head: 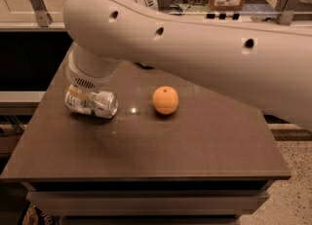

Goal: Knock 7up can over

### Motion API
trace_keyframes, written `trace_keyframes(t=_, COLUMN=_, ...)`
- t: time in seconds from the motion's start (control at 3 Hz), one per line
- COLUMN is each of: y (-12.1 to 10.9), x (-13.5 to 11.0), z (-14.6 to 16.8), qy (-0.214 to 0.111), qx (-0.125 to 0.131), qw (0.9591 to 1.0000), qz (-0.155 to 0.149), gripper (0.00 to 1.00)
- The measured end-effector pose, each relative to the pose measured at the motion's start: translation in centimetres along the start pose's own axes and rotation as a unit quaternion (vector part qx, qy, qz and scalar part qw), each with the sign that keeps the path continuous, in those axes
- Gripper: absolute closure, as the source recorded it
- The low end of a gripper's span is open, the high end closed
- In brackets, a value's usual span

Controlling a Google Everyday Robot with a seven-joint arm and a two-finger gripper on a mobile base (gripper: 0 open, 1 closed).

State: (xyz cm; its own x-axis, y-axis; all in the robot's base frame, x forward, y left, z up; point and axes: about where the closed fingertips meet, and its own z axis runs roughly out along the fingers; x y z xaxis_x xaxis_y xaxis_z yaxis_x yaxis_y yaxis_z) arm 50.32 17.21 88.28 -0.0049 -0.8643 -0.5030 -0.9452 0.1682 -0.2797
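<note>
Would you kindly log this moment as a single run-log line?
task: knock can over | can: lying on its side | pincer: right at the can, from above | orange: right of can, apart

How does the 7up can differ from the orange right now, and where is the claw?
The 7up can is a silver cylinder lying on its side; the orange is a round ball. The can sits toward the left in view, directly under the claw; the orange sits mid-table, untouched. Both rest on the brown table.
</note>
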Motion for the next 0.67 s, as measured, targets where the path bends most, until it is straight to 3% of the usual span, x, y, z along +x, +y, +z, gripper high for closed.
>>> trace_keyframes(t=0.67, y=0.64, x=-1.31, z=0.43, qy=-0.028, qx=-0.008, qw=0.9996, qz=-0.007, gripper=0.38)
